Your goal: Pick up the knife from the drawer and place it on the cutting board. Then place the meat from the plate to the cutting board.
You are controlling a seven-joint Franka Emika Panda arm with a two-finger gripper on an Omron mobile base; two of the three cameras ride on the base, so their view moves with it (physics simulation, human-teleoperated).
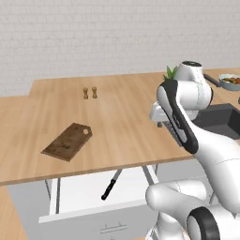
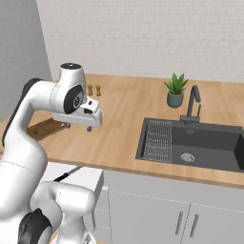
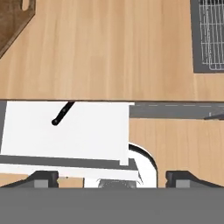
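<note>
The knife (image 1: pixel 111 183) lies slantwise in the open white drawer (image 1: pixel 79 192), black handle toward the drawer front, its blade tip tucked under the counter edge. In the hand view the knife (image 3: pixel 62 114) sits up and left of centre in the drawer (image 3: pixel 87 135). The dark brown cutting board (image 1: pixel 68 140) rests on the counter, left of the arm, and its corner shows at the board (image 3: pixel 13 17). My gripper (image 2: pixel 77 127) hangs open and empty above the counter, right of the board, with fingertips (image 3: pixel 41 178) wide apart. The plate and the meat are out of view.
Two small shakers (image 1: pixel 90 93) stand far back on the wooden counter (image 1: pixel 117 117). To the right are a dark sink (image 2: pixel 190 143) with a wire rack (image 2: pixel 157 140), a black faucet (image 2: pixel 193 102) and a potted plant (image 2: pixel 175 90). A pale bowl (image 1: pixel 229 81) of coloured food sits far right.
</note>
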